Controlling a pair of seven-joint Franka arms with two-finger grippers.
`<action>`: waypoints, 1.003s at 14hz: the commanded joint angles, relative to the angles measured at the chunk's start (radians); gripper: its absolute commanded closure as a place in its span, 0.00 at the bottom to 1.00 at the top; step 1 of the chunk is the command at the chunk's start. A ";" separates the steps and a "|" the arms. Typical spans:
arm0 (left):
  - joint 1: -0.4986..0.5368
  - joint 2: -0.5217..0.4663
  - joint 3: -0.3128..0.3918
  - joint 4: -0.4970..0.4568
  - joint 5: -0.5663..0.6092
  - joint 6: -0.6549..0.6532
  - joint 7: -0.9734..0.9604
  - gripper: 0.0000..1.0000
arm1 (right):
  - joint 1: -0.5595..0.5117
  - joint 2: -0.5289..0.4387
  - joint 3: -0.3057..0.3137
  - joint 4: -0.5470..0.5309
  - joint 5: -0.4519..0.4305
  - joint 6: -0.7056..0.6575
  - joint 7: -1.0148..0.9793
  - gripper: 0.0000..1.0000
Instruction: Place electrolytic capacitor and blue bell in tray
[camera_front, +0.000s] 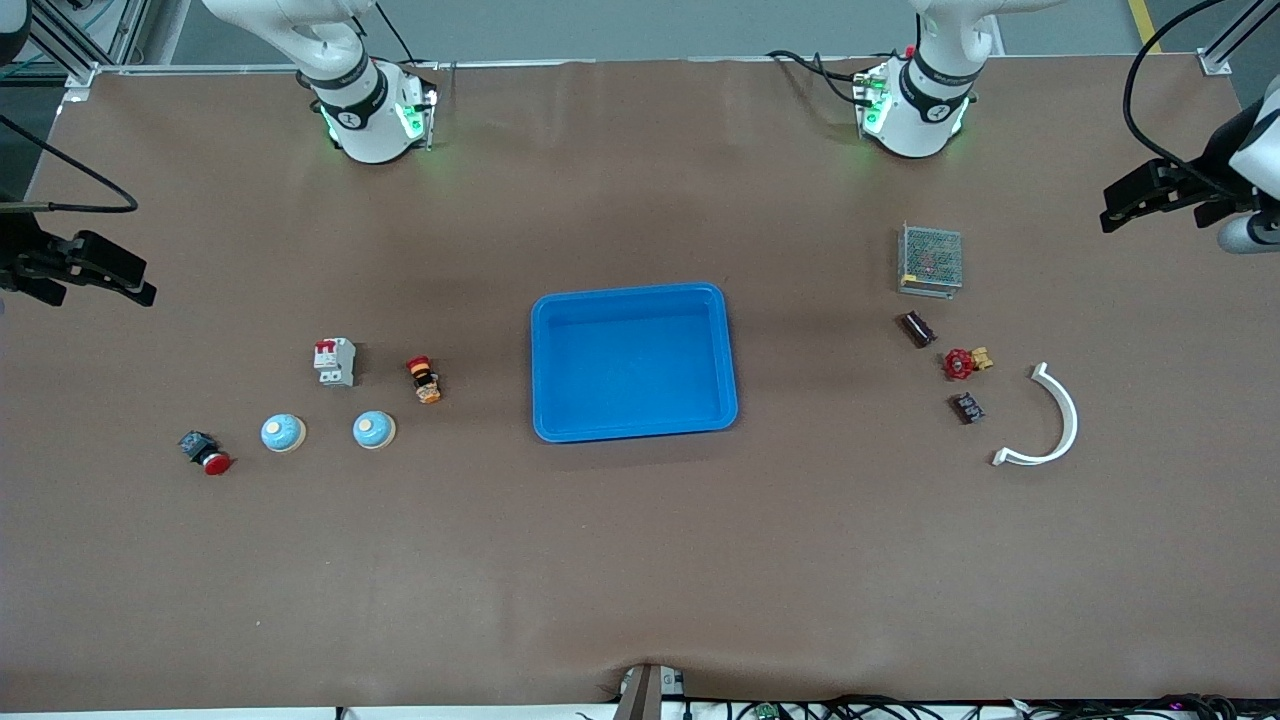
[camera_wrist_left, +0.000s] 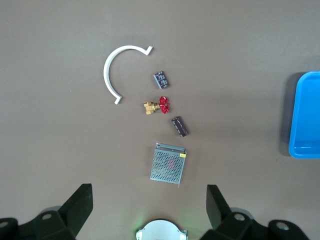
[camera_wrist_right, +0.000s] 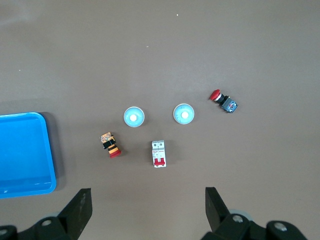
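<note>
Blue tray (camera_front: 634, 300): mid-table, bare
Left gripper (camera_wrist_left: 150, 200): spread wide, nothing held — over the mesh box (camera_wrist_left: 168, 164) end
Right gripper (camera_wrist_right: 148, 200): wide too (empty), above two blue bells (camera_wrist_right: 134, 116)
Capacitor: cannot tell which

No legible text, brand, number or sign is found on any item in the three views. The grey mesh box (camera_wrist_left: 168, 164) carries a small yellow patch at one corner; whether it bears print cannot be told. The white circuit breaker (camera_wrist_right: 159, 153) shows red and dark marks on its face, none readable. The blue tray (camera_front: 633, 361) is unmarked.
</note>
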 joint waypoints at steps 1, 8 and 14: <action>0.007 0.021 -0.005 -0.016 0.021 0.006 0.003 0.00 | -0.021 -0.021 0.011 -0.068 0.007 0.013 -0.018 0.00; 0.035 -0.002 0.000 -0.243 0.021 0.215 -0.002 0.00 | -0.024 -0.057 0.010 -0.432 0.061 0.339 0.008 0.00; 0.064 -0.025 -0.007 -0.431 0.021 0.437 -0.045 0.00 | 0.022 -0.009 0.014 -0.587 0.061 0.600 0.011 0.00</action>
